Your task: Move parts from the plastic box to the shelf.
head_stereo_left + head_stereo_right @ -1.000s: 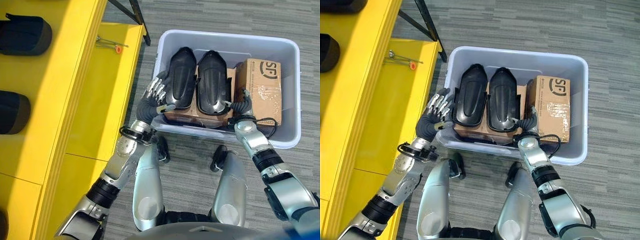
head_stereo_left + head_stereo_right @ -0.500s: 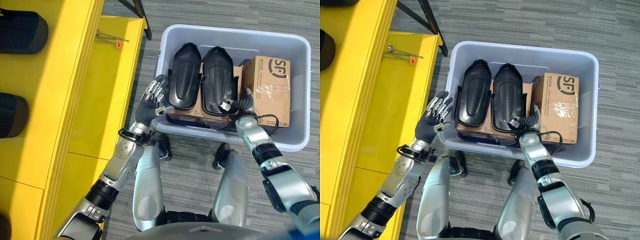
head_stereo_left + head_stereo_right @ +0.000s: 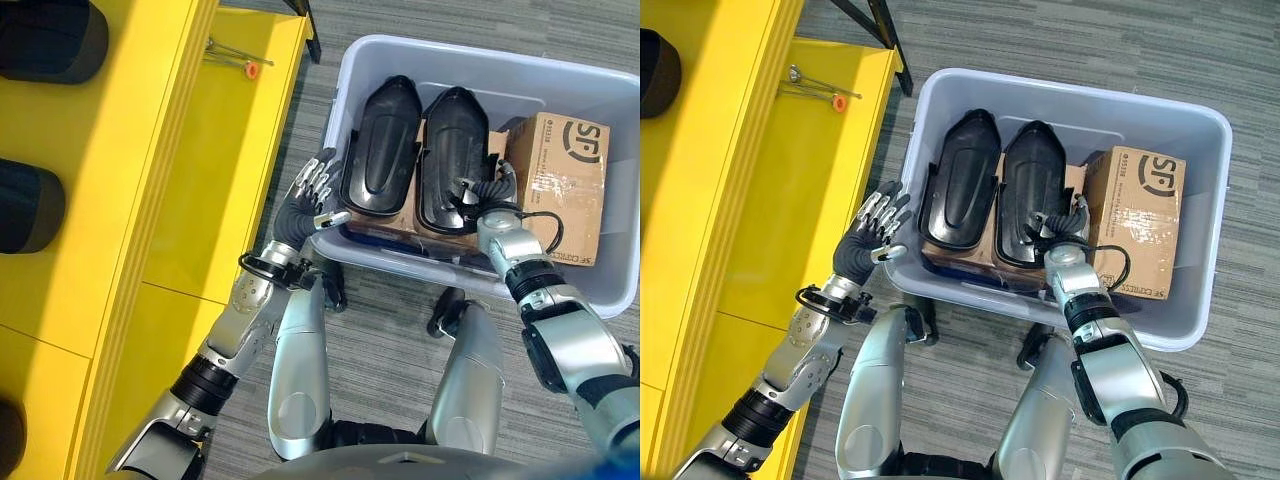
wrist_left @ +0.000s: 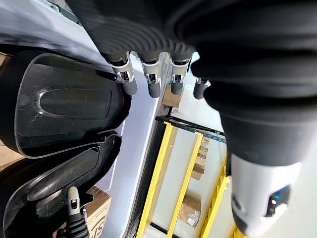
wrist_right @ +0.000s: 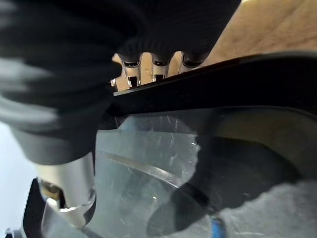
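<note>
My right hand point(image 3: 1065, 222) has its fingers tucked under the near edge of the right black part point(image 3: 1032, 190), but it's open, not gripping. Left hand point(image 3: 872, 240) hangs relaxed-open just outside the plastic box point(image 3: 1200, 300) wall, at 9 o'clock of the left part point(image 3: 958, 190). Cardboard box point(image 3: 1137, 220) crowds the right part's 3 o'clock side; yellow shelf point(image 3: 790, 190) sits beyond at 9.

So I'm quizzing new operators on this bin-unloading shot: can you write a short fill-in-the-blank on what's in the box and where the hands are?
1. The grey plastic box holds ____ black shell-shaped parts side by side.
2. Beside the right-hand black part stands a brown ____ box.
3. The left hand is at the box's outer wall, next to the left black part, with its fingers ____.
4. The shelf is coloured ____.

Missing words: two; cardboard; open; yellow
</note>
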